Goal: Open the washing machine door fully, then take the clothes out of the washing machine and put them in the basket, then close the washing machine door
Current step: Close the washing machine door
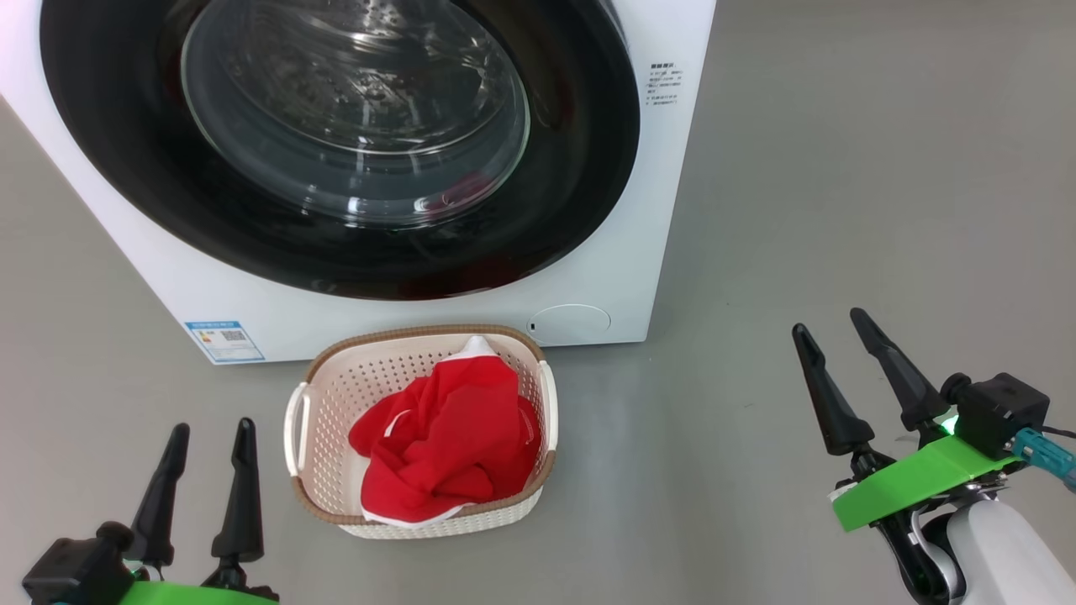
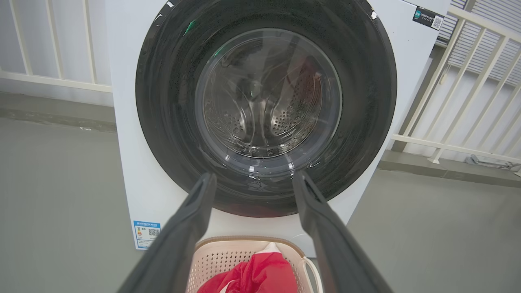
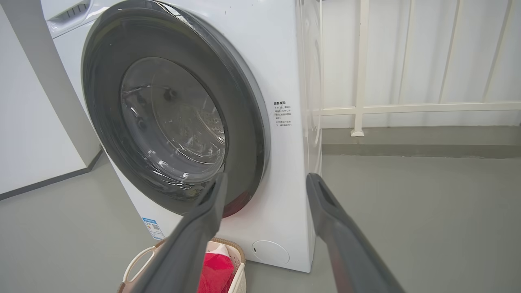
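The clothes (image 1: 445, 437) sit in the basket (image 1: 420, 329) before the washing machine (image 1: 660, 210), whose washing machine door (image 1: 109, 126) looks shut. Flanking the basket, the left claw (image 1: 212, 426) and right claw (image 1: 828, 321) gape empty. The task seems finished; at most the latch needs checking.

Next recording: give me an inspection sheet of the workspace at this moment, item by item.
Surface: grey floor, smooth and even.
Job's things: washing machine door shut flush on the washing machine; the clothes, a red garment, lie heaped in the basket, which stands on the floor just in front of the machine.
Clutter: nothing seen.
Pincers: left pincer and right pincer both open, holding nothing, apart from basket and machine.
Cables: short teal lead at the right wrist.
Surroundings: white railing behind and beside the machine; pale wall.
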{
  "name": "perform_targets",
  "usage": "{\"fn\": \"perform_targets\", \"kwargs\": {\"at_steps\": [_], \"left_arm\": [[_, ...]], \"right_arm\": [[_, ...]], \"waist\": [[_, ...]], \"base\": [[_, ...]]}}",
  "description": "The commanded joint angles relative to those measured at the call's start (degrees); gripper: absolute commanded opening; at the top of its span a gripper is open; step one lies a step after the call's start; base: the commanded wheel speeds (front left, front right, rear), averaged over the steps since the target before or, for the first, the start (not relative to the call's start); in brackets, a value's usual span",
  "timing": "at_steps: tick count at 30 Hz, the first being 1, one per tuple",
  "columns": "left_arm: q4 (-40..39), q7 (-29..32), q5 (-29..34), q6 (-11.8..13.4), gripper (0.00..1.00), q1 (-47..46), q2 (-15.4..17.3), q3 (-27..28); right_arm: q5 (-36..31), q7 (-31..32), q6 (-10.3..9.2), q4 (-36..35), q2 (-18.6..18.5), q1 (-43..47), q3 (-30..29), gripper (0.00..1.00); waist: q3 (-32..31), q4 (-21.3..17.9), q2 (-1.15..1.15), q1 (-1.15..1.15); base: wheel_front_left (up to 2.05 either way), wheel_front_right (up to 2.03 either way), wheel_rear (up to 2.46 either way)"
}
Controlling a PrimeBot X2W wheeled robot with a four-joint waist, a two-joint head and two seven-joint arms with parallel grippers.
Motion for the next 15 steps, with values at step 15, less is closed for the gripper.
{"fn": "perform_targets", "kwargs": {"at_steps": [15], "left_arm": [[-2.1,0.1,-0.4,0.6,1.0,-0.9,2.4,1.0]], "right_arm": [[-0.8,-0.1,-0.14,-1.7,0.4,1.0,-0.5,1.0]], "waist": [[0.1,0.2,0.0,0.0]], "base": [[0.0,0.0,0.0]]}}
